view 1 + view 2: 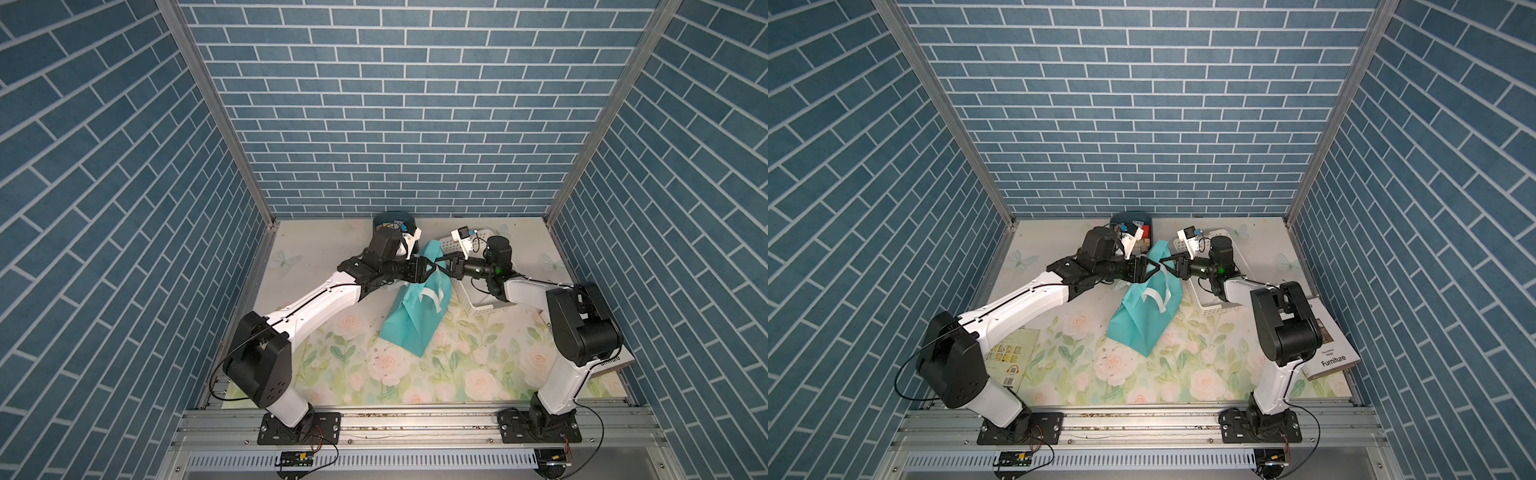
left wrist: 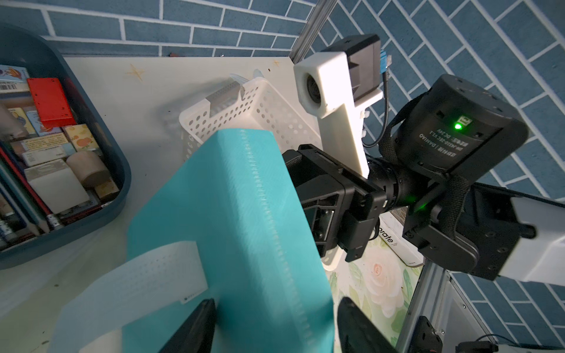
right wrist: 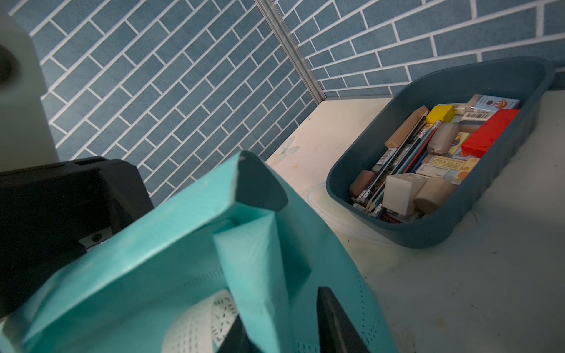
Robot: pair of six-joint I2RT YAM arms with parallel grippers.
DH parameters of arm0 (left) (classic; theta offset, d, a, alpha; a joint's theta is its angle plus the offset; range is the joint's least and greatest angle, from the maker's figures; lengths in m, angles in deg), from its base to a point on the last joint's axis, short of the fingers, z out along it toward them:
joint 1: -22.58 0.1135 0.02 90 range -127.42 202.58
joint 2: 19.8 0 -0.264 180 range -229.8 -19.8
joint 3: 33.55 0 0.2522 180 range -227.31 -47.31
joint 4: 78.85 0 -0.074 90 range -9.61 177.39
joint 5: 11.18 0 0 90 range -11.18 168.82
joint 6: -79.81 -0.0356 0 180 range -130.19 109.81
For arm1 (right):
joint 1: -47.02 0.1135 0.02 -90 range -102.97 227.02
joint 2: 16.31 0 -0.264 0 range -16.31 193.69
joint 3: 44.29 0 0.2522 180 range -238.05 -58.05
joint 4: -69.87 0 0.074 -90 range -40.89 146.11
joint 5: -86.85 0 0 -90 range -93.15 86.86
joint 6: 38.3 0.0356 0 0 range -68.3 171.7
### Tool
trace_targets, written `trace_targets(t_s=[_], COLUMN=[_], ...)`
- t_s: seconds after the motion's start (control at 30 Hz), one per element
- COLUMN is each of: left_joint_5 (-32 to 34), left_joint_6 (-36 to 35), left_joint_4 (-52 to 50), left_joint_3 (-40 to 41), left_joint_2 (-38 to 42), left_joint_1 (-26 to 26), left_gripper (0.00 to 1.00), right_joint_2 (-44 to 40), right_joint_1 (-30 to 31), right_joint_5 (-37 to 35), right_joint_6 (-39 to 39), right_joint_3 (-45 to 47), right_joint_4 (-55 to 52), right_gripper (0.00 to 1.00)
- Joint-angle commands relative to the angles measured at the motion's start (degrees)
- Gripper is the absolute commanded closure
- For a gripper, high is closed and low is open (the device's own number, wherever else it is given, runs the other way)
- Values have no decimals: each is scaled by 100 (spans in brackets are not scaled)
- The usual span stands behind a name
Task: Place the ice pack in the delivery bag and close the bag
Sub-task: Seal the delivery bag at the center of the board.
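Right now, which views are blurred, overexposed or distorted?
Left wrist view: white camera mount blown out, delivery bag soft near the lens. Right wrist view: bag blurred up close, dark blue bin sharp. Both top views: evenly lit, sharp, edges stretched by wide angle.

Basket and bin hem the delivery bag; front table lies open

Table: rose-print cloth, paler toward back. Teal bag stands mid-table, leaning. White basket just beside it, to right. Blue bin at back wall. Book at right edge; booklet front left.
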Motion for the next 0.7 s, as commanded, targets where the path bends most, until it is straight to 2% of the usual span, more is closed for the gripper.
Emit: trace_targets(t_s=[0.0, 0.13, 0.27, 0.4, 0.53, 0.67], left_joint_5=[-69, -218, -634, -623, -768, -650], left_joint_6=[165, 295, 522, 603, 728, 636], left_joint_4=[176, 275, 614, 860, 1020, 809], left_joint_3=[-102, -168, -71, 52, 137, 86], left_joint_2=[159, 27, 55, 187, 134, -5], left_joint_1=[80, 161, 356, 444, 480, 476], left_gripper=[27, 27, 29, 30, 38, 52], right_joint_2=[35, 45, 53, 80, 89, 80], right_joint_1=[-31, -31, -31, -31, -22, -22], right_joint_5=[-114, -108, -101, -86, -63, -66], right_joint_6=[25, 27, 25, 34, 43, 50], right_joint_3=[-154, -156, -161, -174, -195, -205], right_joint_4=[-39, -52, -60, -66, -68, -68], right_gripper=[67, 68, 68, 69, 69, 70])
